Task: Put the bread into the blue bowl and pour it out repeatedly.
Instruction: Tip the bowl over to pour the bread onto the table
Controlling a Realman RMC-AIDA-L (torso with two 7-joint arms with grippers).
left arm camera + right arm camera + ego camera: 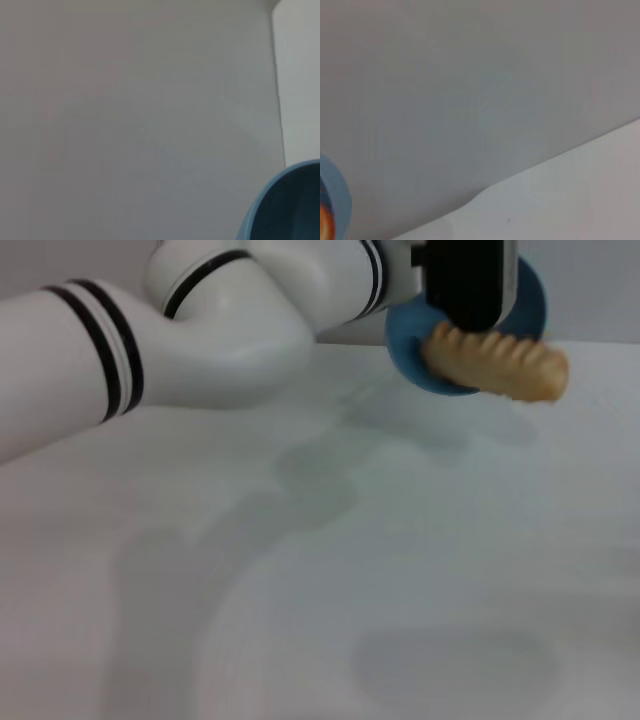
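In the head view my left arm reaches across the table to the far right. Its black gripper (468, 300) holds the blue bowl (408, 348) tipped on its side above the white table (330, 570). The bread (500, 365), tan with a ridged top, sticks halfway out of the bowl's mouth toward the right. The left wrist view catches only a part of the blue bowl's rim (290, 205). At the edge of the right wrist view shows a strip of the blue bowl (337, 195) with an orange bit of the bread (324, 222). The right gripper is out of view.
The left arm's white links with black bands (110, 350) cross the upper left of the head view. A grey wall (590, 280) rises behind the table. Shadows of the arm and bowl lie on the table under them.
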